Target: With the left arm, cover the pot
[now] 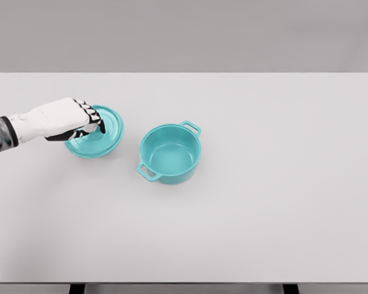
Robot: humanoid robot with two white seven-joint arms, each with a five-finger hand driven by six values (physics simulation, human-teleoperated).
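Teal lid (104, 131) under the left hand (80, 119) sits beside the open pot (170, 153).

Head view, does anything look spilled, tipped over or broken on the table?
Nothing stands out. The teal two-handled pot stands upright and empty on the white table. The round teal lid lies beside it, apart, under the left robot hand.

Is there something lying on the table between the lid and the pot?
No. In the head view, only a bare strip of white table separates the lid, where the left hand is, from the open pot.
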